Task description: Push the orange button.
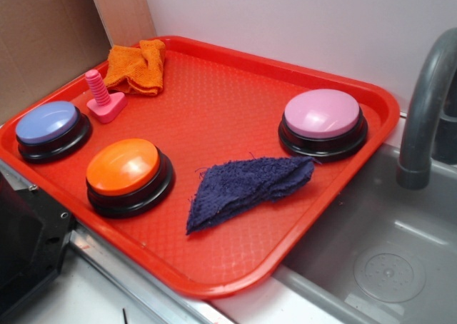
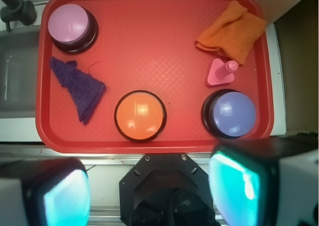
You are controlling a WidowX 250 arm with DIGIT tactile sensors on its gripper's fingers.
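Note:
The orange button (image 1: 123, 166), a glossy orange dome on a black round base, sits at the front left of the red tray (image 1: 235, 117). In the wrist view the orange button (image 2: 140, 115) lies at the tray's near edge, just ahead of centre. My gripper (image 2: 149, 191) is open and empty, high above the robot's base, short of the tray. Its two teal pads (image 2: 234, 186) stand wide apart at the bottom of the wrist view. The gripper does not show in the exterior view.
On the tray are a blue-lavender button (image 1: 48, 123), a pink button (image 1: 322, 114), a purple cloth (image 1: 246, 187), an orange cloth (image 1: 137, 67) and a pink screw toy (image 1: 103, 99). A grey sink (image 1: 385, 260) with a faucet (image 1: 428, 103) lies to the right.

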